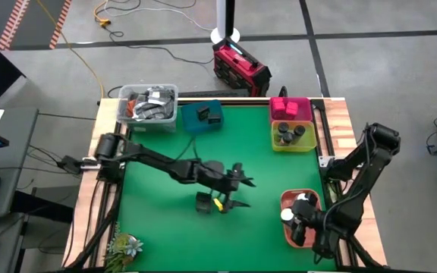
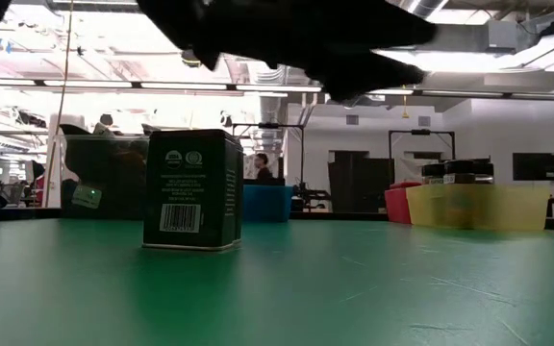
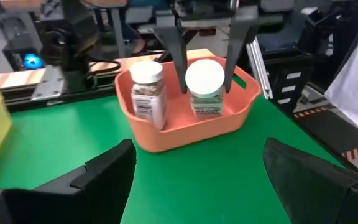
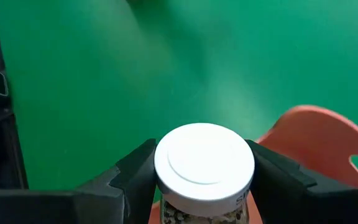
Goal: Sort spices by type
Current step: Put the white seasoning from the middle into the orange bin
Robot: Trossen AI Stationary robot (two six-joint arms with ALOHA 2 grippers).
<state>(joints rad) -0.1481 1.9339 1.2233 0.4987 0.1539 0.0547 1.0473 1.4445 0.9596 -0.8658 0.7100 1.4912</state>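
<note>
Over the green worktop (image 1: pixel 165 227), centre: left gripper (image 1: pixel 237 189), fingers spread wide, holding nothing.
Beside it: dark rectangular tin (image 2: pixel 191 189), upright, barcode label facing the low camera.
Right gripper (image 4: pixel 204 180): above the salmon plastic tray (image 3: pixel 166 134), fingers clamped on a white-capped jar (image 4: pixel 204 163), its cap smooth and round.
Tray contents: second white-capped jar (image 3: pixel 147 93), clear-walled, speckled fill.
Far edge: yellow tray (image 1: pixel 293 140) with dark-lidded round jars (image 1: pixel 288 133); pink tray (image 1: pixel 290 108) with magenta boxes (image 1: pixel 283 106).

High view straight down; low view level across table; both wrist views share salmon tray (image 3: pixel 166 140).
</note>
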